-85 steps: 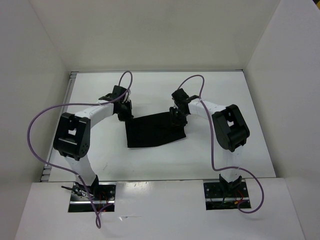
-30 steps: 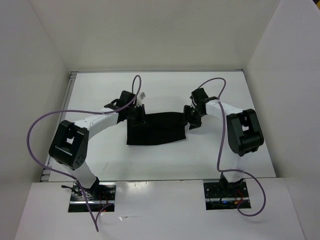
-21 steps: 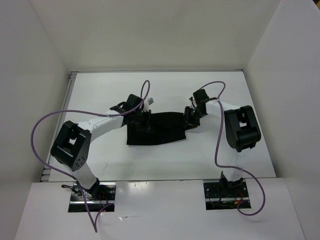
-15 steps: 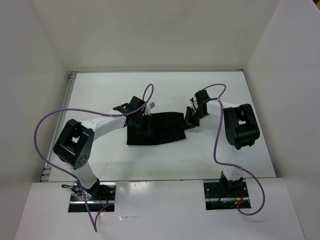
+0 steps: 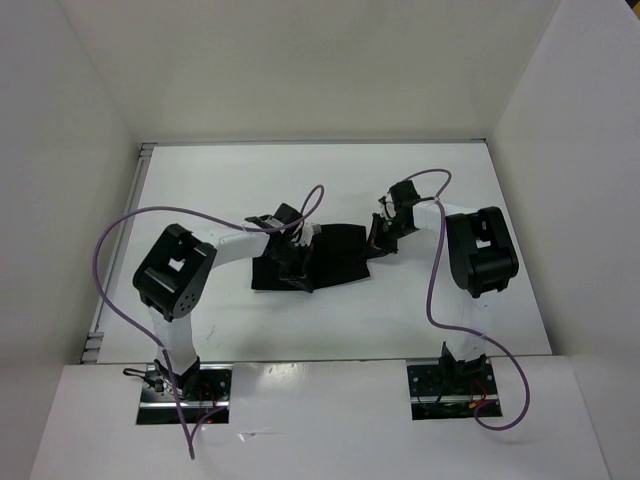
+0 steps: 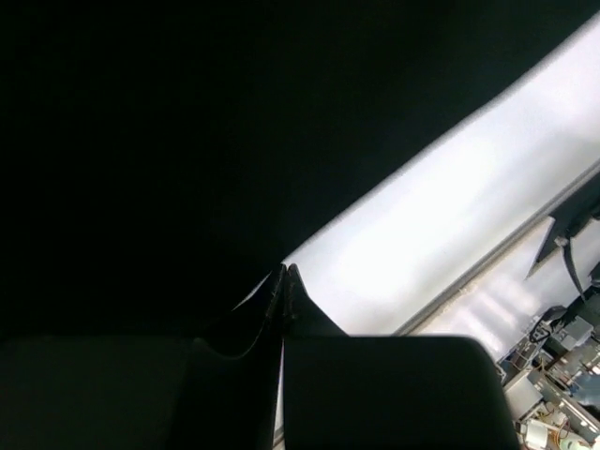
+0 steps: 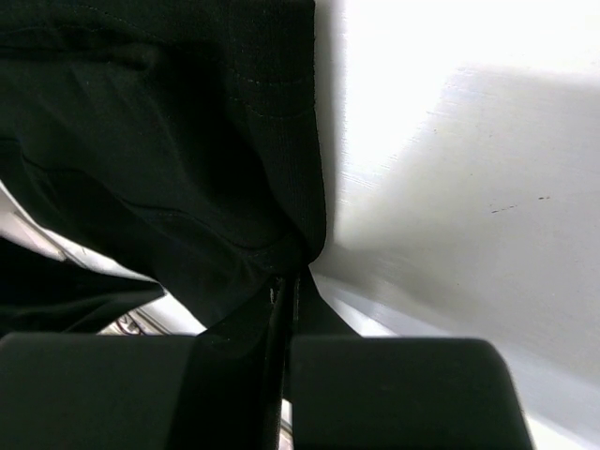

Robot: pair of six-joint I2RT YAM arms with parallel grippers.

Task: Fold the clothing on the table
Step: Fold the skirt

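Observation:
The black clothing (image 5: 340, 255) lies mid-table, its left part lying flat. My left gripper (image 5: 297, 265) sits over that left part, shut on a pinch of the clothing (image 6: 141, 141), which fills the left wrist view above the closed tips of the left gripper (image 6: 285, 272). At the cloth's right edge, my right gripper (image 5: 377, 243) is shut on the clothing's hem. In the right wrist view the clothing (image 7: 169, 141) gathers into the closed tips of the right gripper (image 7: 292, 281). The white table (image 5: 200, 190) shows around the cloth.
White panels wall the table on three sides. Purple cables (image 5: 120, 240) loop over both arms. The table's metal edge strip (image 6: 487, 258) runs close beyond the left gripper. Both arm bases (image 5: 185, 392) stand at the near edge.
My left gripper, shut, has moved right and nearer over the cloth, which stays spread about as wide. My right gripper has closed on the right edge and barely moved.

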